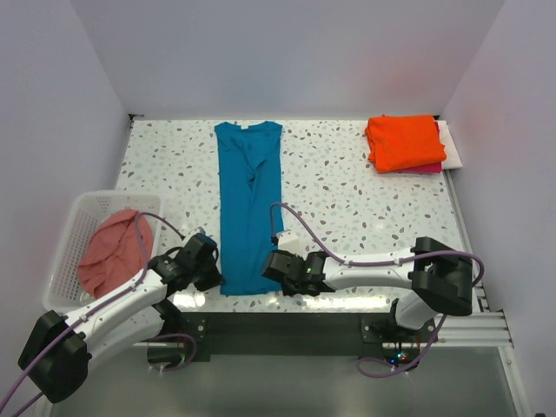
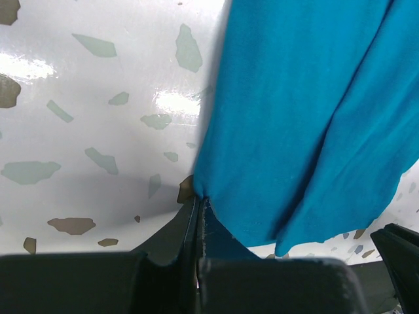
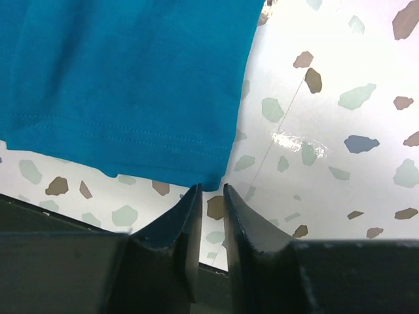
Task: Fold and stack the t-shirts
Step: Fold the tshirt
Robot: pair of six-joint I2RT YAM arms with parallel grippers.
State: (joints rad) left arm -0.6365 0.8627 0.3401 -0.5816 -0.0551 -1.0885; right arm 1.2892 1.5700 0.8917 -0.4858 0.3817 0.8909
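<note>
The teal-blue t-shirt (image 1: 248, 204) lies folded lengthwise into a long strip down the table's middle, collar at the far end. My left gripper (image 1: 213, 276) is at its near left corner and is shut on that corner of the teal cloth (image 2: 308, 111), fingertips together (image 2: 198, 197). My right gripper (image 1: 274, 268) is at the near right corner. Its jaws stand slightly apart (image 3: 211, 188), with bare table in the gap and the hem corner (image 3: 213, 178) just at the tips. The folded orange t-shirt (image 1: 404, 142) lies on the magenta one (image 1: 426, 168) at the far right.
A white lattice basket (image 1: 65, 233) at the left edge holds the crumpled salmon-pink t-shirt (image 1: 113, 252). A white flat panel (image 1: 452, 143) lies under the stack by the right wall. The table's near edge runs just behind both grippers.
</note>
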